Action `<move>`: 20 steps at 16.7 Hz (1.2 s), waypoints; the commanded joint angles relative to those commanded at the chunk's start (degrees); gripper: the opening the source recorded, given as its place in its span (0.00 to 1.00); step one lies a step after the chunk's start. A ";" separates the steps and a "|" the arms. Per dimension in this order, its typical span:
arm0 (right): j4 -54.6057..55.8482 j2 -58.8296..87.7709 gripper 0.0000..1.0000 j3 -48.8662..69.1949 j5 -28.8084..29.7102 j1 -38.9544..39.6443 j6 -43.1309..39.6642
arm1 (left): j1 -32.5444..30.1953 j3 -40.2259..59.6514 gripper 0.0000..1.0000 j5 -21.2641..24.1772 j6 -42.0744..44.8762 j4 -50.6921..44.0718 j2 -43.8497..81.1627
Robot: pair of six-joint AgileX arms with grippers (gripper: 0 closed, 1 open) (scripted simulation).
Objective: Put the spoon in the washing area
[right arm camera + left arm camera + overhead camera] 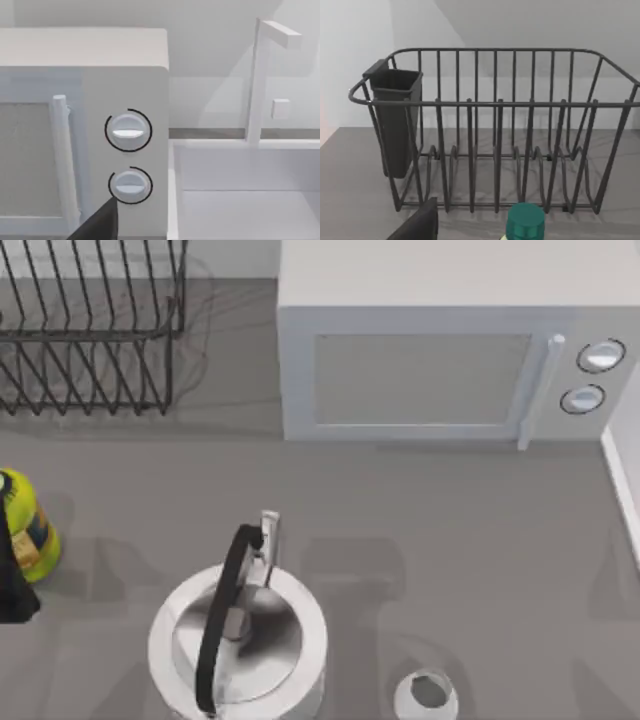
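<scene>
Scanning the grey table (pixel 480 570), I see a kettle (pixel 238 635), yellow bottle (pixel 30 530), dish rack (pixel 90 330) and microwave (pixel 430 370), with the sink (pixel 240 200) at the right. I cannot tell where the spoon lies, nor the state of the left gripper (pixel 417 225) or right gripper (pixel 97 225).

- We read no words, brand names or numbers anywhere.
- The yellow bottle (pixel 25 525) at the table's left edge carries a label, but its print is too small for us to read.
- The microwave's (pixel 440 350) two dials (pixel 128 130) are unmarked.
</scene>
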 joint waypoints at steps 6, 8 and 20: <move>-5.55 6.26 1.00 5.41 -0.05 -3.28 -1.02 | 0.00 0.00 1.00 0.00 0.00 0.00 0.00; -10.97 13.05 1.00 10.37 -0.24 -6.22 -1.97 | 0.00 0.00 1.00 0.00 0.00 0.00 0.00; -50.93 71.00 1.00 44.83 -1.33 -27.57 -8.60 | 0.00 0.00 1.00 0.00 0.00 0.00 0.00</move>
